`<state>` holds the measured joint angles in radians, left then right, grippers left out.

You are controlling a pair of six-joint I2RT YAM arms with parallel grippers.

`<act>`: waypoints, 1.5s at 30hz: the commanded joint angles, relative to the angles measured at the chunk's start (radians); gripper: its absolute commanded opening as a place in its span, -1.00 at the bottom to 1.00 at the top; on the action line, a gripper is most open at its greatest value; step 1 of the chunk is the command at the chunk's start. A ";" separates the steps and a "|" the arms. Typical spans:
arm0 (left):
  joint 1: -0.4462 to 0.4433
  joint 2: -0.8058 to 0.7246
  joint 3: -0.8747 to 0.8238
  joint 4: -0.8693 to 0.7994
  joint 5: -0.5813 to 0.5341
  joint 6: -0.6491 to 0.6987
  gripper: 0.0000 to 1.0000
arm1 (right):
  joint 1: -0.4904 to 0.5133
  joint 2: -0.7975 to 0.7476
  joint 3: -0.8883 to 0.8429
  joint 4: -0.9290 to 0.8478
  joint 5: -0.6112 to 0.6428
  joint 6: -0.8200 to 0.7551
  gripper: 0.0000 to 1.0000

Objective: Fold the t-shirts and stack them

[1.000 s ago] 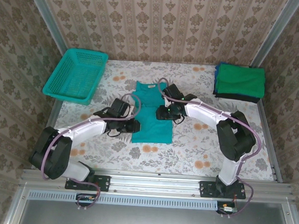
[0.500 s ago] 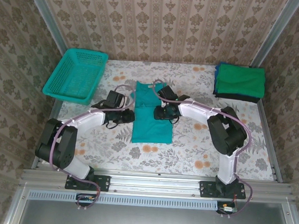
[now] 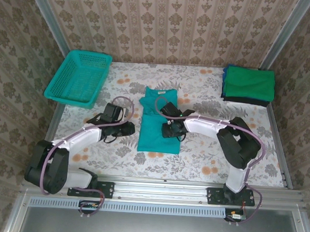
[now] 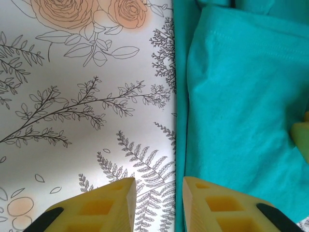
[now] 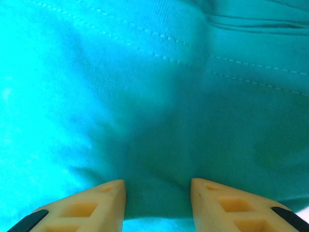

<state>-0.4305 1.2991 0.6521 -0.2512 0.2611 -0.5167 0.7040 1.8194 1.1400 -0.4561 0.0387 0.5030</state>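
Left gripper first: its two yellow fingers stand apart at the bottom of the left wrist view. Nothing is clamped, and floral tablecloth shows in the gap. The teal t-shirt takes the right half of that frame. Its folded edge runs down just inside the right-hand finger, so that finger sits over cloth and the other over table.

Over to the right gripper: fingers apart here too, low in the frame. The teal t-shirt spreads under and beyond them, with cloth filling the gap. Whether the tips press into it, I can't tell.

Up close the wrist cameras give texture. There's a fine knit and soft creases, and two dotted lines of hem stitching slant across the upper part of the right wrist frame. The tablecloth carries inked ferns and orange roses.

From above comes the layout. The teal t-shirt lies as a long narrow strip at the centre of the table, collar toward the top, sides folded in. The left gripper sits just off its left edge, the right gripper over its right half. In the upper right corner is a stack of folded t-shirts, green on top, a blue edge at its left, black underneath. At upper left is a teal mesh basket.
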 commanded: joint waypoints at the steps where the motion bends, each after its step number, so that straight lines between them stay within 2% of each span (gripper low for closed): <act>1: -0.006 -0.031 -0.009 -0.062 0.006 0.015 -0.36 | 0.004 -0.087 -0.032 -0.035 0.036 0.035 -0.14; 4: -0.010 -0.063 -0.040 -0.059 0.006 0.001 -0.36 | 0.000 -0.130 -0.019 -0.037 0.034 0.029 -0.13; 8: -0.013 -0.080 -0.099 0.034 0.017 -0.043 -0.31 | -0.028 -0.151 -0.028 -0.018 0.037 0.030 -0.11; 11: -0.013 -0.048 -0.091 0.085 0.058 -0.064 -0.32 | -0.060 -0.138 -0.036 0.012 -0.022 0.058 -0.11; 13: -0.019 -0.019 -0.057 0.119 0.101 -0.066 -0.32 | -0.061 -0.137 -0.049 0.039 -0.032 0.066 -0.11; 16: -0.079 0.047 0.024 0.129 0.063 -0.023 -0.28 | -0.070 -0.106 -0.067 0.081 -0.027 0.073 -0.10; 18: -0.083 0.135 0.087 0.146 0.076 0.004 -0.29 | -0.087 -0.064 -0.047 0.101 -0.029 0.067 -0.10; 20: -0.080 0.245 0.155 0.151 0.150 0.013 -0.48 | -0.106 -0.007 -0.027 0.117 -0.036 0.069 -0.11; 22: -0.099 0.296 0.158 0.178 0.185 0.005 -0.55 | -0.120 0.040 0.002 0.101 -0.037 0.062 -0.15; 25: -0.136 0.303 0.111 0.205 0.156 0.000 -0.39 | -0.124 0.049 0.036 0.075 -0.028 0.052 -0.15; 27: -0.142 0.310 0.076 0.208 0.147 -0.011 -0.38 | -0.124 0.033 0.040 0.079 -0.034 0.050 -0.14; 28: -0.140 0.313 0.053 0.229 0.157 -0.021 -0.44 | -0.125 0.026 0.041 0.079 -0.034 0.044 -0.14; 31: -0.131 0.301 0.011 0.265 0.155 -0.038 -0.92 | -0.127 0.001 0.051 0.033 -0.006 0.030 -0.14; 32: -0.129 0.295 0.007 0.265 0.151 -0.039 -1.00 | -0.127 -0.016 0.040 0.027 -0.001 0.031 -0.14; 38: -0.126 0.243 0.015 0.225 0.144 -0.033 -1.00 | -0.112 -0.207 -0.139 0.047 -0.007 0.072 -0.08; 42: -0.129 0.149 -0.010 0.194 0.129 -0.047 -0.58 | -0.060 -0.297 -0.260 0.074 -0.028 0.131 -0.04; 45: -0.147 0.056 -0.051 0.149 0.094 -0.056 -0.37 | -0.010 -0.315 -0.321 0.116 -0.060 0.180 -0.01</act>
<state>-0.5644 1.4250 0.6350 -0.0372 0.3885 -0.5606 0.6594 1.5146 0.8673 -0.3645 0.0097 0.6197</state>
